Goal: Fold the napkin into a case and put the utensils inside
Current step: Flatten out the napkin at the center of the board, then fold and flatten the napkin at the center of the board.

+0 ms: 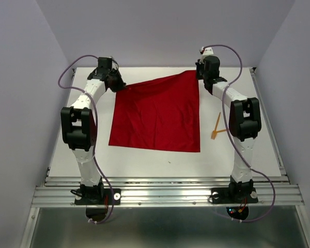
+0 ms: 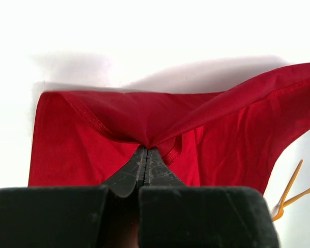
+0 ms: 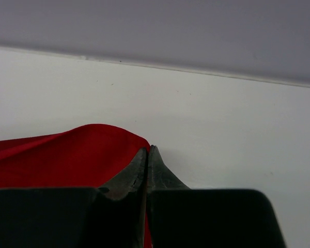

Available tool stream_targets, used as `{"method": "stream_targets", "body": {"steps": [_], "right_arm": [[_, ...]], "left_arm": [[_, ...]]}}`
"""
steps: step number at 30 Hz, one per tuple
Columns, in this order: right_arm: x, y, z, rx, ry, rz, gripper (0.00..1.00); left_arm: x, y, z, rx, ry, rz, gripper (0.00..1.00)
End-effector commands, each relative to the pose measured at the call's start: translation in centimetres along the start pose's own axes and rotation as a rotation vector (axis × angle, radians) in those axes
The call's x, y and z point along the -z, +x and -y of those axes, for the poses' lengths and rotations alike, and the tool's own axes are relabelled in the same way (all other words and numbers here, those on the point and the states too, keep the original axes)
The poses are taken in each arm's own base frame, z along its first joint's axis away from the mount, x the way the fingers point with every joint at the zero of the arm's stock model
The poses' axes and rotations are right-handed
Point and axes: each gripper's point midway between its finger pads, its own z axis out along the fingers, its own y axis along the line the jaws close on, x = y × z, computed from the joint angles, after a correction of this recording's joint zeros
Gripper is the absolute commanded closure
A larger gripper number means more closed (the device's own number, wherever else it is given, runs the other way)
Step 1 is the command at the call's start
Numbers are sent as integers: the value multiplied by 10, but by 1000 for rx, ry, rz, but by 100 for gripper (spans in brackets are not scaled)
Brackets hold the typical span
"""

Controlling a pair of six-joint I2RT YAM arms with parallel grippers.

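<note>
At the far end of the table (image 1: pixel 144 160), both arms are holding up the napkin's far corners. The left gripper (image 1: pixel 118 85) is clamped tight on the far left corner. Its wrist camera shows the red hem bunched right at the closed fingertips, with cloth draping away on both sides. Over on the other side, the right gripper (image 1: pixel 200 72) is pinched shut on the far right corner, jaws together and a lip of red fabric caught at the tips. Between them the napkin's far edge runs at a slant across the table, while the near edge lies flat on the white surface. The cloth is spread open and unfolded, with a few soft creases across it. The utensils (image 1: pixel 217 129) lie on the table just off the napkin's right edge, beside the right arm. They are two thin orange pieces, apparently touching at their near ends, though too small to say which is which.
</note>
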Motion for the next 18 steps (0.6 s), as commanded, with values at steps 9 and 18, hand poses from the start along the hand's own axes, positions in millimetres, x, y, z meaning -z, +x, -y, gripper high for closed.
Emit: {"method": "stream_targets", "body": {"steps": [9, 18], "right_arm": [[-31, -58, -15, 3, -106, 225, 99], [39, -43, -32, -63, -209, 134, 99]], "left_arm": [[-12, -61, 18, -56, 72, 34, 100], [22, -33, -3, -59, 36, 54, 100]]}}
